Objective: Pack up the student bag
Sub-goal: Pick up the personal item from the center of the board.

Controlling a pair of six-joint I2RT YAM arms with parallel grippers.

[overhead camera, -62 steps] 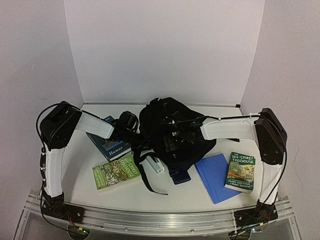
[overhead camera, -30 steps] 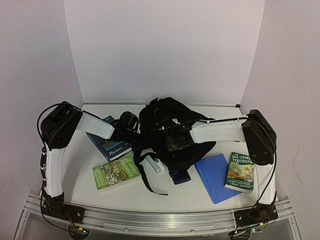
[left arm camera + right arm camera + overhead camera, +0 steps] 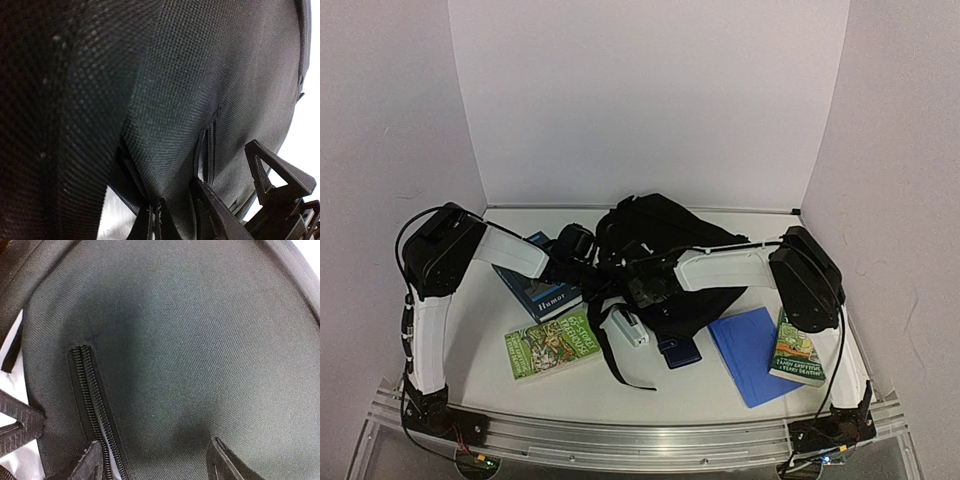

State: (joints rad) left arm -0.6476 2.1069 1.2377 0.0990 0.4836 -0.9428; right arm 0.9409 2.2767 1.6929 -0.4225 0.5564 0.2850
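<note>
**Bag position and gripper condition**

We find the large soft black fabric backpack (image 3: 660, 235) lying at the middle of the white table (image 3: 500, 330), nearer the far edge than the near one. One black strap (image 3: 610, 362) trails toward the near edge. An arm reaches onto the bag from each side.

The right gripper (image 3: 155, 464) hangs directly over a bag panel, fingers spread wide and holding nothing. A black zip (image 3: 90, 400) runs up the fabric just beside one fingertip.

The left gripper (image 3: 220, 162) is pressed to the bag's left side. Its fingers are closed nearly together, pinching the fabric.

Off the bag:
- A blue hardback book (image 3: 542, 285) lies under the left arm, toward the left edge.
- A green illustrated paperback (image 3: 552, 343) lies toward the near-left corner.
- A small white oblong object (image 3: 630, 327) and a dark blue flat object (image 3: 678, 352) lie against the bag's near side.
- A flat blue folder (image 3: 750, 352) lies toward the near-right corner.
- A second green paperback (image 3: 798, 352) lies just beside the folder, partly under the right arm.
</note>
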